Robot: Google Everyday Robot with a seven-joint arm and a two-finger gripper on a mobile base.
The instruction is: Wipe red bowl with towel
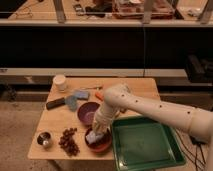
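Observation:
The red bowl (101,144) sits at the front of the wooden table (55,122), just left of the green tray. A pale towel (93,137) lies bunched inside the bowl. My gripper (98,128) comes down from the right on the white arm (155,111) and is holding the towel in the bowl.
A purple bowl (88,111) stands just behind the red one. A green tray (142,145) fills the front right. A bunch of dark grapes (68,140), a metal cup (44,139), a white cup (60,82), a blue sponge (80,94) and a black tool (55,103) lie to the left.

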